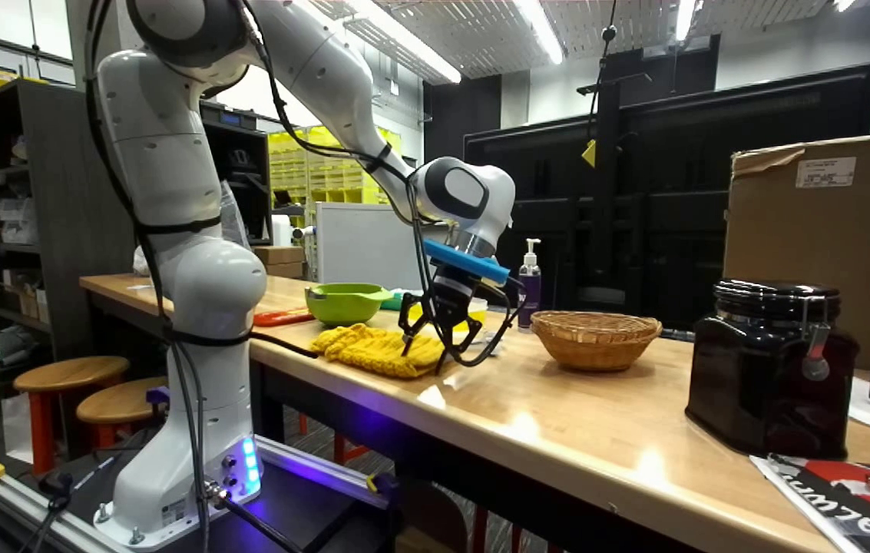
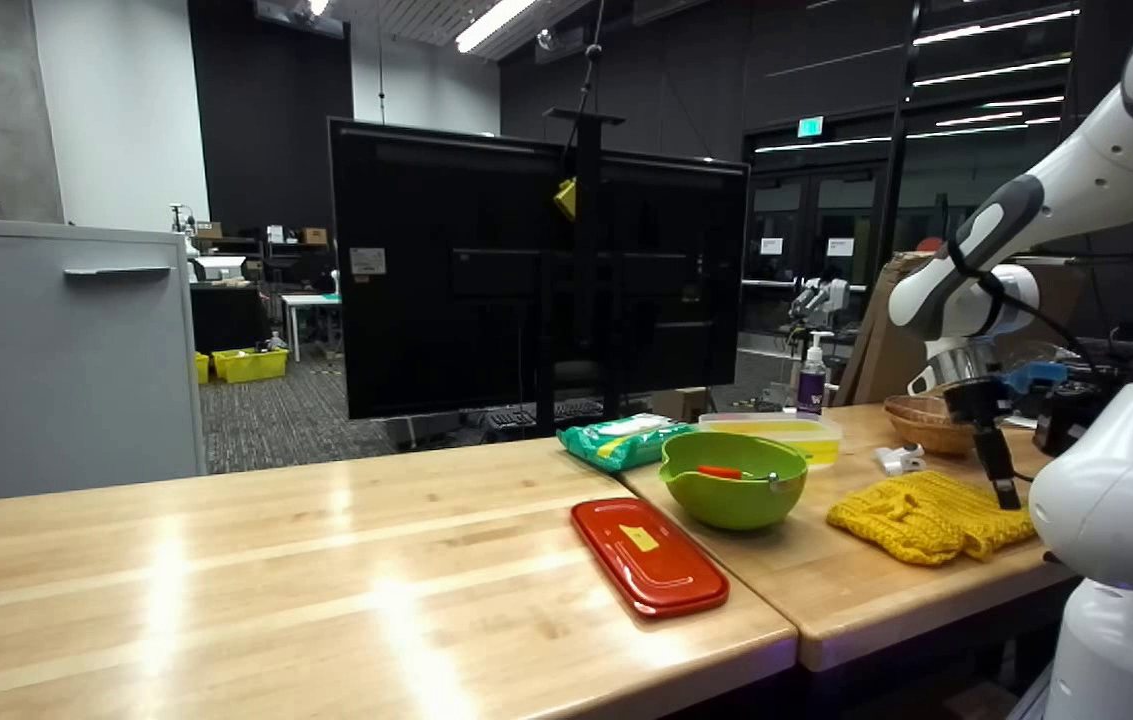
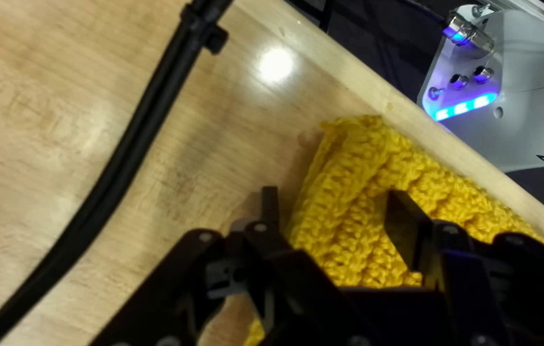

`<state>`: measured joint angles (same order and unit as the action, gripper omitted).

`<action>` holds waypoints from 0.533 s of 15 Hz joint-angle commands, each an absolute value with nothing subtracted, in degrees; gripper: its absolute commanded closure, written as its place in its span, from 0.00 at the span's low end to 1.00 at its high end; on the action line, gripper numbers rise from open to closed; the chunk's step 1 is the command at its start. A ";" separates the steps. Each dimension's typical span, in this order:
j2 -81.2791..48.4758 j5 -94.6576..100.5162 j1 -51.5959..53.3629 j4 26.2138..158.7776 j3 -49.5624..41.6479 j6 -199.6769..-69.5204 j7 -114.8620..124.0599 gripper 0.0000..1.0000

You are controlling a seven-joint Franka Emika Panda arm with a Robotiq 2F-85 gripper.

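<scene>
Your black two-fingered gripper (image 3: 336, 211) is released: its fingers stand well apart, pointing down over the end of a yellow chunky-knit cloth (image 2: 911, 515). In the wrist view, the finger on the picture's left is over bare wood just outside the cloth's end border, while the finger on the picture's right is over the knit itself, so that border runs through the gap between them. You can't tell from these views whether either fingertip touches the cloth.

The cloth lies flat and rumpled on a light wooden table (image 1: 557, 407), close to the edge nearest your white robot arm (image 1: 212, 284). Its long axis runs roughly along that edge. One end sits below your gripper, on the side toward a round brown wicker basket (image 1: 596, 344); the other end points toward a bright green spouted plastic bowl (image 2: 734, 500) and a glossy red rectangular lid (image 2: 650, 560). The wrist view hides part of the cloth behind the gripper.

Across the cloth from your arm you have a small white object (image 2: 898, 459), too small to identify, and a clear plastic container with yellow in it (image 2: 776, 430). A purple-labelled pump bottle (image 1: 530, 288) stands upright beyond them, near the basket.
</scene>
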<state>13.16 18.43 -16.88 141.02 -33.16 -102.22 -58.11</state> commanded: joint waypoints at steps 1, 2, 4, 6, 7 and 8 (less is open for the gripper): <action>11.65 17.16 -18.47 140.15 -31.75 -102.47 -59.28 0.72; 11.61 17.21 -18.50 140.04 -31.61 -102.28 -59.25 0.78; 11.74 17.43 -18.68 140.00 -31.28 -102.40 -58.98 0.94; 12.51 18.23 -19.07 140.08 -30.72 -102.78 -57.99 1.00; 12.92 18.75 -19.29 140.08 -30.36 -102.99 -57.43 1.00; 13.51 19.46 -19.57 139.93 -29.84 -102.99 -56.74 1.00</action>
